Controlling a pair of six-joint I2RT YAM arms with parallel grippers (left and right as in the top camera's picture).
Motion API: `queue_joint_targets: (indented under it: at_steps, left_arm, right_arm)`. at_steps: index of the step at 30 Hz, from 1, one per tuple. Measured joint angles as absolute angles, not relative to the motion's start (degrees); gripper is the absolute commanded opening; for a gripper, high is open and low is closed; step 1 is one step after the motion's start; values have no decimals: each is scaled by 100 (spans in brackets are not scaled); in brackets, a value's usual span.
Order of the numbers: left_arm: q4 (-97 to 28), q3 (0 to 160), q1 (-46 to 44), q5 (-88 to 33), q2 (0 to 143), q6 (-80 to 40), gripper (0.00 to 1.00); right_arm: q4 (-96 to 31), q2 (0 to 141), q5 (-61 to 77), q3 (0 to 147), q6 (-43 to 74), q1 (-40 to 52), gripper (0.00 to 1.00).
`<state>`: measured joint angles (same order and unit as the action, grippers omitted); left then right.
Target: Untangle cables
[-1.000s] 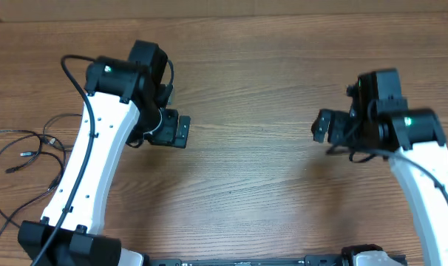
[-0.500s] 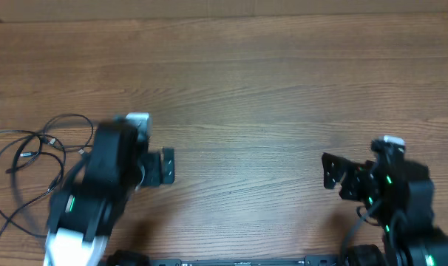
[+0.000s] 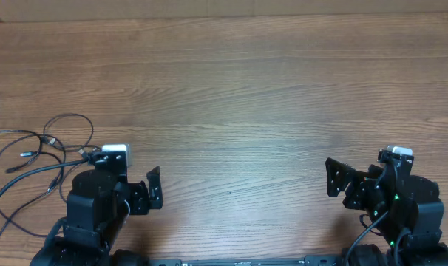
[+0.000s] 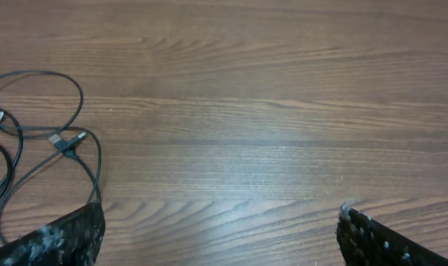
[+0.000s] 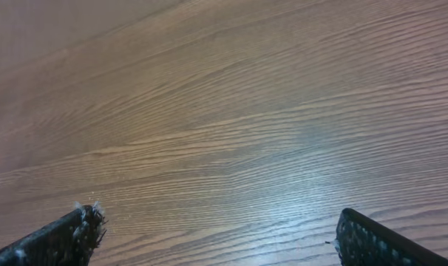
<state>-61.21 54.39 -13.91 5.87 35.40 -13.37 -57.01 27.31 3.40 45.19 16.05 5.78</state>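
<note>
Cables (image 3: 39, 151): loose tangle on wooden table (image 3: 231, 89), just left of my left gripper (image 4: 218, 245). I see both it and right gripper (image 5: 216, 238) spread wide, empty.

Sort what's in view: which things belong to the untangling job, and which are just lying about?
Job:
- cables, thin, black, tangled in loose loops
- left fingers, open, holding nothing
- right fingers, open, holding nothing

Lying about:
- nothing loose that I can see; only the wooden table under it all
</note>
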Motion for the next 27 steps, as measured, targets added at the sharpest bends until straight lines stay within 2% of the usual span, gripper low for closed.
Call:
queue_joint_targets:
  at_steps: [27]
  left_arm:
    - [-6254, 5439, -1391, 587, 3540, -1337, 99]
  right_arm:
    - [-5955, 2359, 292, 4462, 1610, 576, 100]
